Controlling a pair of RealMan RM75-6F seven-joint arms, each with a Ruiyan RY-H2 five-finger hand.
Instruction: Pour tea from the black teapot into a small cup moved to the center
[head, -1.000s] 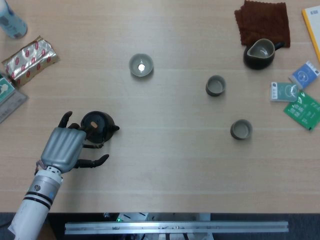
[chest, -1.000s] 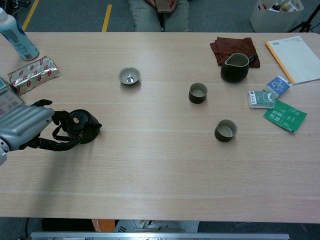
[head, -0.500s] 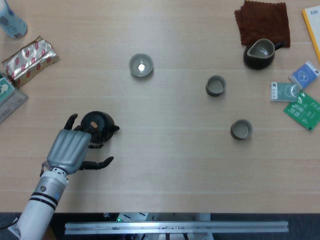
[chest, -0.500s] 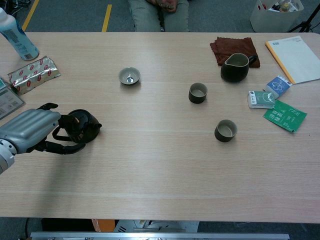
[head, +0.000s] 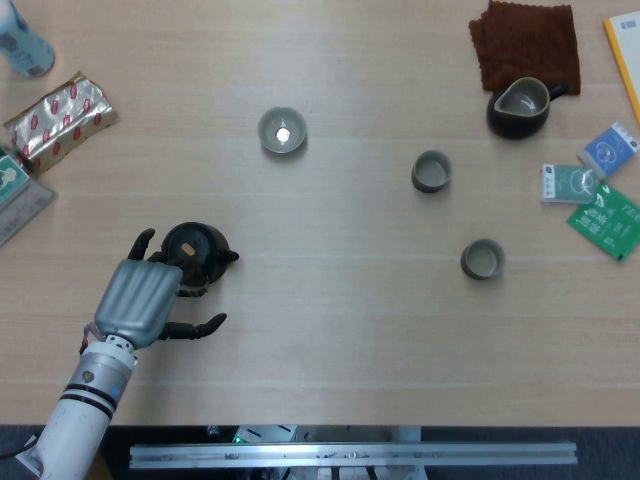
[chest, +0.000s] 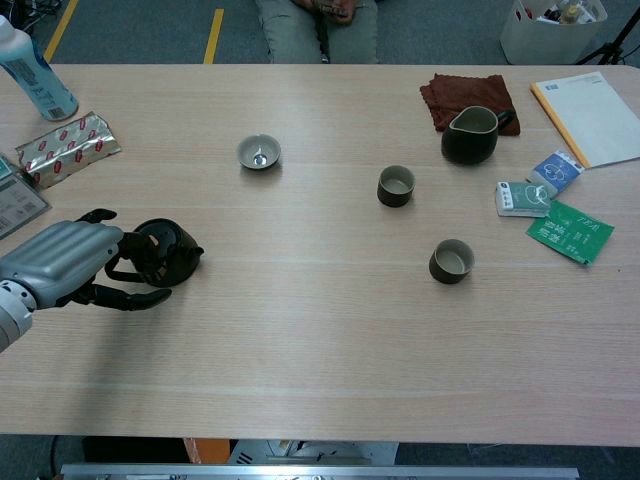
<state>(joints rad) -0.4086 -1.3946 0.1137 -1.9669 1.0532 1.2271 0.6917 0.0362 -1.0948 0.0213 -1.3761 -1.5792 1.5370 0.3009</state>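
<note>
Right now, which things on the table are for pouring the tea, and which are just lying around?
For the tea:
teapot, with the left hand at it
two small cups

Just lying around:
bowl
pitcher
brown cloth
foil packet
bottle
notepad
sachets

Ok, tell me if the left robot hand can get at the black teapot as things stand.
Probably yes. The left robot hand sits right against the black teapot, fingers reaching its near side, and nothing lies between them; a firm grip isn't clear.
</note>
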